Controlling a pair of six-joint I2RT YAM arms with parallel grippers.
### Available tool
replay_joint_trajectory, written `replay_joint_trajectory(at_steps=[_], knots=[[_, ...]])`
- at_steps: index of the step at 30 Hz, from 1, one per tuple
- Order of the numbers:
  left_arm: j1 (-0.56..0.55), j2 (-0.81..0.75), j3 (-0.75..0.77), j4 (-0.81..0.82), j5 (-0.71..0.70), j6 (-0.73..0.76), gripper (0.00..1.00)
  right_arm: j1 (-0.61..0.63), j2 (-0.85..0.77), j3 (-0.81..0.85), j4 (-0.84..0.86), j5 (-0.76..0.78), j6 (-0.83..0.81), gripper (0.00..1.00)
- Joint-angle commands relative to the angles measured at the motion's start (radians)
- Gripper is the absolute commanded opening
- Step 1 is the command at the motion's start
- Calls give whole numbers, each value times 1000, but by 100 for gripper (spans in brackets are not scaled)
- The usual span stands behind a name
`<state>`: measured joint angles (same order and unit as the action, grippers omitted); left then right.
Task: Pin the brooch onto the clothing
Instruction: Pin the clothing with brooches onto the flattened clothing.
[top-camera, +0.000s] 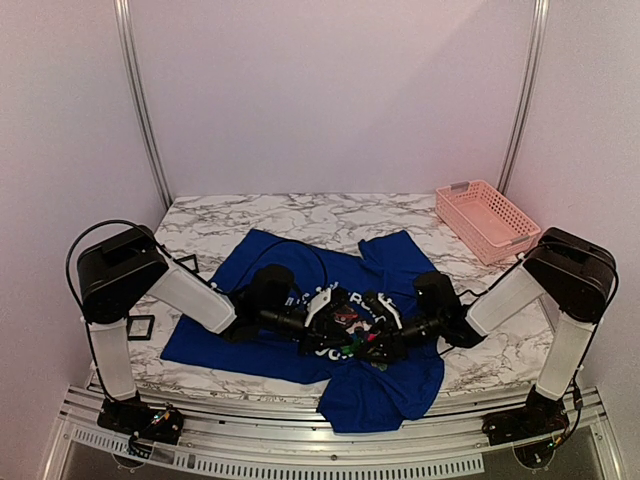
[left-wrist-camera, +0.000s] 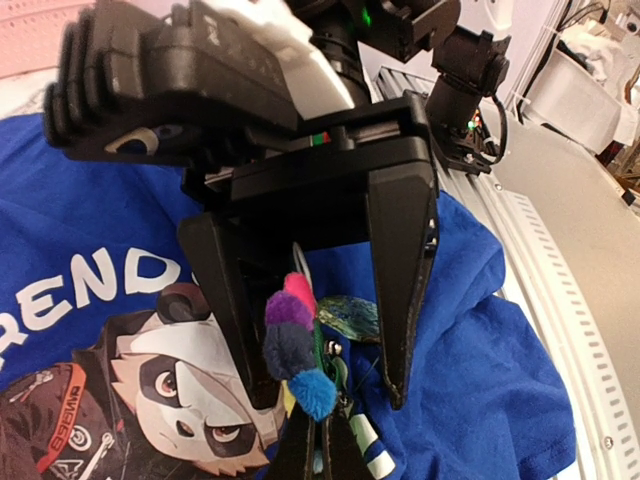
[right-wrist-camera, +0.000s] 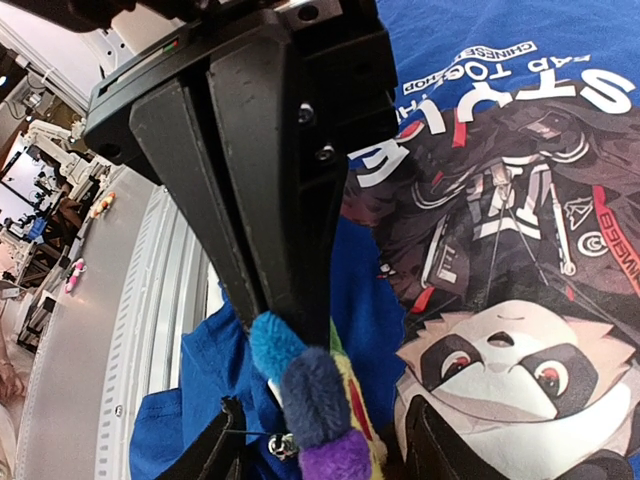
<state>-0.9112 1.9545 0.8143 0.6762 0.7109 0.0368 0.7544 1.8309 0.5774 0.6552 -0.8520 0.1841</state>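
1. The left gripper (right-wrist-camera: 288, 318) is clamped shut on the brooch (right-wrist-camera: 300, 390) and holds it over the shirt (left-wrist-camera: 90, 180) near the panda print, probably to steady it.
2. The right gripper (left-wrist-camera: 328, 390) is partly open, with one finger on each side of the brooch and no grip evident. It is likely placed to work the pin.
3. The brooch looks unpinned.
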Motion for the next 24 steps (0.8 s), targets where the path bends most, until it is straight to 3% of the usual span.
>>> replay_joint_trajectory(at_steps=[1, 19, 24], knots=[[3, 4, -1, 2, 7, 9, 0, 34, -6, -12, -31, 67, 12, 53], [5, 0, -10, 13, 7, 7, 0, 36, -56, -118, 83, 20, -12, 54], [5, 2, -9, 11, 7, 7, 0, 30, -4, -57, 42, -12, -15, 51]])
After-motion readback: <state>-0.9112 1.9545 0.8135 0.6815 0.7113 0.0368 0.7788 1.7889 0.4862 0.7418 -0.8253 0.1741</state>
